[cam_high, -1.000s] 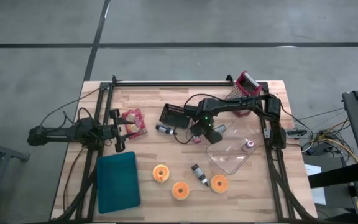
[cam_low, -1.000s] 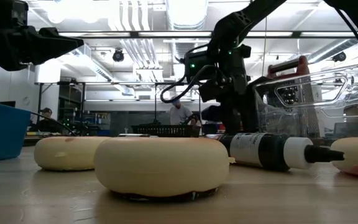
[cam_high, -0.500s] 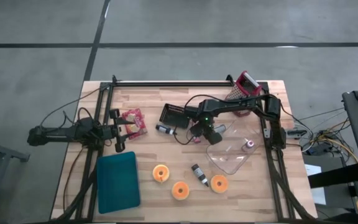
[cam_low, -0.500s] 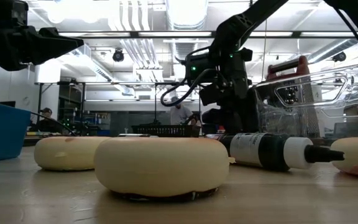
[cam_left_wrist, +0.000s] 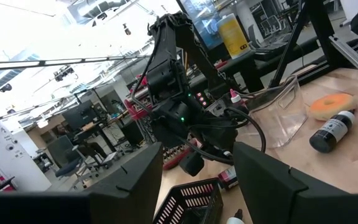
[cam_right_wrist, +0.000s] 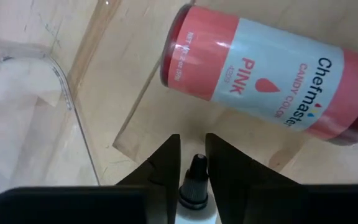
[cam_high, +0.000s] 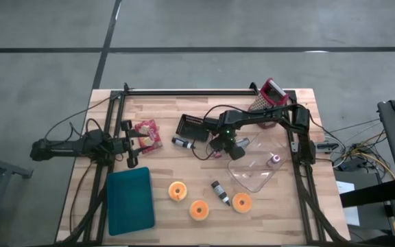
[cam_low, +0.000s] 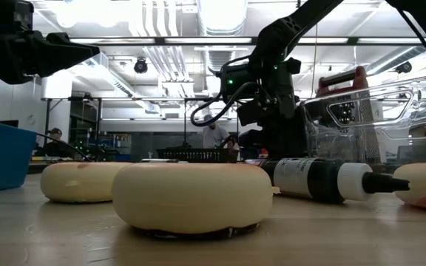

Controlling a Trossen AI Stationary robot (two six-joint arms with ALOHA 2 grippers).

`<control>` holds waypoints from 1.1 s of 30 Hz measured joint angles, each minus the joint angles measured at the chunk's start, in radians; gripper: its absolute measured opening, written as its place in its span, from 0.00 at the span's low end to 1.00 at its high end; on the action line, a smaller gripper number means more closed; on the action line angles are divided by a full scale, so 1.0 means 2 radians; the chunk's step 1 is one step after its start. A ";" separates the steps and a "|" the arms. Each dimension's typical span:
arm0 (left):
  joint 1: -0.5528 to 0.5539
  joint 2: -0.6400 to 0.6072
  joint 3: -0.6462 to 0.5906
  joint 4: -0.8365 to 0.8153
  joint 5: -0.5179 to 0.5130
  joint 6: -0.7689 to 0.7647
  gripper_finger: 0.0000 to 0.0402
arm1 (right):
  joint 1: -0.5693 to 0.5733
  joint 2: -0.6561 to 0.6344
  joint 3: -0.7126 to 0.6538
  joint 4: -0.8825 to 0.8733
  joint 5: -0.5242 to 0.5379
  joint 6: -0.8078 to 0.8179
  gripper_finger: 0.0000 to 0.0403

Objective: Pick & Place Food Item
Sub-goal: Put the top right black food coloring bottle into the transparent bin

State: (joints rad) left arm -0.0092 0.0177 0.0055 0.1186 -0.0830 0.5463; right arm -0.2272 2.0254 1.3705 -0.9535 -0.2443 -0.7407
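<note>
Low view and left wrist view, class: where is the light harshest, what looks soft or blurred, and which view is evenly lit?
Low view: bright ceiling strip lights glare against dark arms; the near cream ring-shaped doughnut looks slightly soft. Left wrist view: the upper left is washed out white, and the near dark fingers are blurred. High view: the pale wooden table is evenly lit, with faint shadows.

Bright ceiling-light (cam_low: 220, 15) glare — blurred foreground, soft even overhead light.
</note>
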 joint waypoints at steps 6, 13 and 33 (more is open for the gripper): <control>0.000 0.000 0.000 0.000 0.000 0.000 0.50 | 0.000 0.000 -0.003 0.000 0.000 0.000 0.12; 0.000 0.000 0.000 0.000 0.000 0.000 0.50 | 0.000 0.000 -0.005 0.001 0.000 0.000 0.10; 0.000 0.000 0.000 0.000 0.000 0.000 0.50 | 0.000 -0.001 0.047 -0.005 0.019 0.029 0.07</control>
State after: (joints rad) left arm -0.0093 0.0177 0.0055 0.1184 -0.0826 0.5461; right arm -0.2276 2.0242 1.4637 -0.9637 -0.2055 -0.6835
